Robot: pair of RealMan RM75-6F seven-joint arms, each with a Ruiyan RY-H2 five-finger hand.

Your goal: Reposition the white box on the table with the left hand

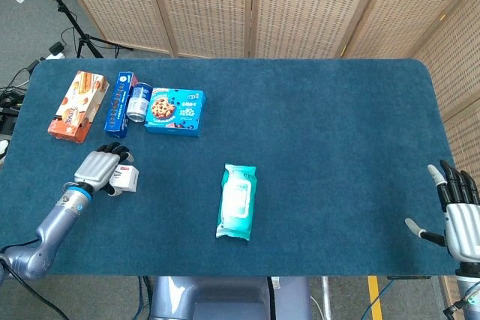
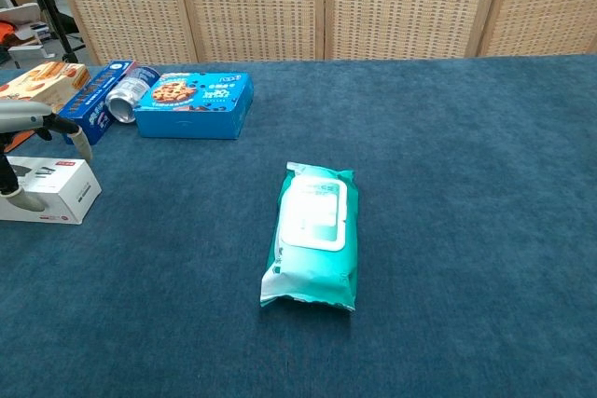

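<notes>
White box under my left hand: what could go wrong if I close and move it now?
The left hand sits over the white box, but a firm grip isn't visible, so it may slip or twist. The blue carton and can lie close behind; pushing that way could knock them. The wipes pack blocks a long move to the right.

Silver left robot hand (image 1: 98, 169), black fingertips, blue wrist ring

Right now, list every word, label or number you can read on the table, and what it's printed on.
None reads clearly.
Blue cookie box: white lettering, blurred.
Long blue box: side print too small.
Orange box: print too small.
White box: red mark and dark print, unreadable.
Wipes pack: label too faint.
Can: no text readable.
</notes>
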